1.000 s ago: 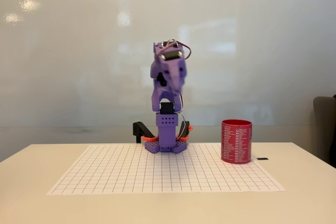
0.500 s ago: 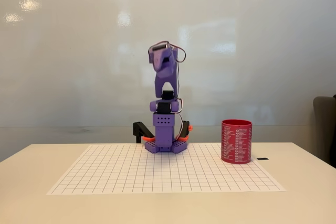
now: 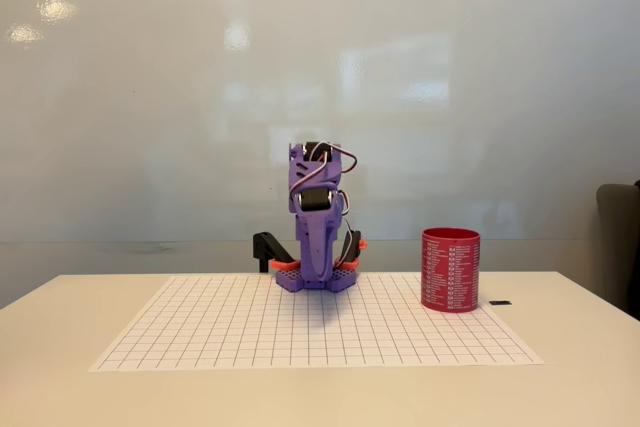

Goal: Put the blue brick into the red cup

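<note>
The red cup (image 3: 450, 269) with rows of white print stands upright on the right part of the grid sheet. The purple arm is folded low over its own base at the back middle of the table, well to the left of the cup. Its gripper (image 3: 318, 252) points down in front of the base, and its fingers blend into the purple body, so I cannot tell how they stand. The blue brick is out of view.
A white grid sheet (image 3: 250, 332) covers the middle of the pale table. A small black piece (image 3: 500, 302) lies just right of the cup. A black clamp (image 3: 268, 247) sits left of the arm's base. A dark chair (image 3: 620, 237) stands at the right edge.
The arm has folded down from a raised, upright pose to a low tuck over its base. The cup has not moved.
</note>
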Motion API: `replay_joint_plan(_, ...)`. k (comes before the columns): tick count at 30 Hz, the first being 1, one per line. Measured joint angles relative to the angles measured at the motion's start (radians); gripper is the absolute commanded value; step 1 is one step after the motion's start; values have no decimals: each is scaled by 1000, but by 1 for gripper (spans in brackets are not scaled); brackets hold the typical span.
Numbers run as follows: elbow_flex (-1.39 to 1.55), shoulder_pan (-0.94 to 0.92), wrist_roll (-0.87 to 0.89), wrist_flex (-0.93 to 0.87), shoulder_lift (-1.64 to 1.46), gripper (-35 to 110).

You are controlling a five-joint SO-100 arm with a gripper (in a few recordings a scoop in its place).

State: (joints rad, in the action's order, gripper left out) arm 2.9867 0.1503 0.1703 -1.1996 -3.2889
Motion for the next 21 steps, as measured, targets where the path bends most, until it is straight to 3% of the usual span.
replay_joint_plan(21,48,-2,0,-3,-3,0)
